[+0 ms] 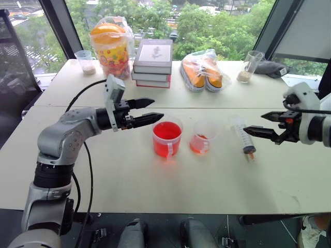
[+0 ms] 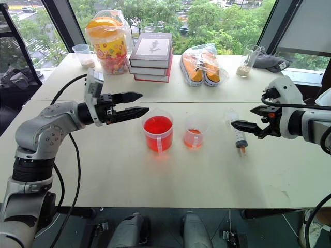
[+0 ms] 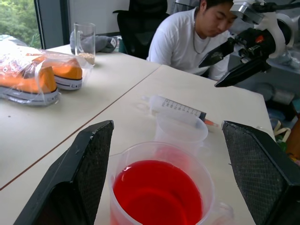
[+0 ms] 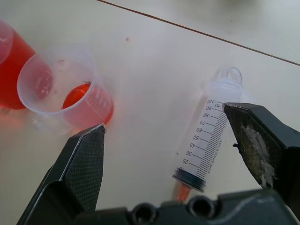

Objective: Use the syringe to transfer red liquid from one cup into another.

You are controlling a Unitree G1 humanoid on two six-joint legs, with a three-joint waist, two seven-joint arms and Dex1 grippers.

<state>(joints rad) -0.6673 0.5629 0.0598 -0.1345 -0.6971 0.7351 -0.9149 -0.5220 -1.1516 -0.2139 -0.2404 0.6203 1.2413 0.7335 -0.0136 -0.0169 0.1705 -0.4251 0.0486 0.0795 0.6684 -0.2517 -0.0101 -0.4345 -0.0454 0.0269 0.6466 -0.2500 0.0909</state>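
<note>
The larger cup [image 1: 167, 138] stands mid-table, well filled with red liquid [image 3: 157, 194]. Just to its right is the smaller cup [image 1: 201, 138], holding a little red at the bottom. Right of that, the syringe [image 1: 242, 135] lies flat on the table, orange tip toward the front edge. My left gripper [image 1: 158, 109] hovers level just left of the larger cup's rim, open and empty. My right gripper [image 1: 253, 123] hangs open beside the syringe's right side, above it and apart from it; in the right wrist view the syringe barrel [image 4: 205, 140] lies between its fingers.
Along the far side stand a stack of books [image 1: 153, 62], bagged orange shoes [image 1: 202, 71], a bagged snack jar [image 1: 111, 49] and two grain cups [image 1: 85, 61] [image 1: 251, 66]. A person [image 3: 187, 33] sits beyond the table's right end. A seam [image 1: 217, 108] crosses the table.
</note>
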